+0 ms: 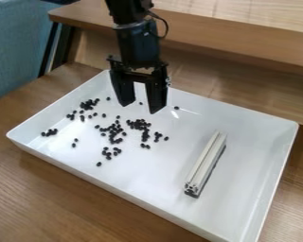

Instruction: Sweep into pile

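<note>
Wooden surface [27, 194] under a white tray [138, 175]. Above the tray's far side the jaws hang wide apart, gripping nothing; black beans [141, 125] lie scattered in it, nearer and leftward, a pale bar [204, 163] rightward.

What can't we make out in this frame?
All camera view:
- Black pellets: exact count; too small and bunched.
- White tray: nearest corner, cut off by the bottom edge.
- Pale bar: underside, hidden by its own body.
- Robot arm: upper end, cut off by the top edge.
</note>
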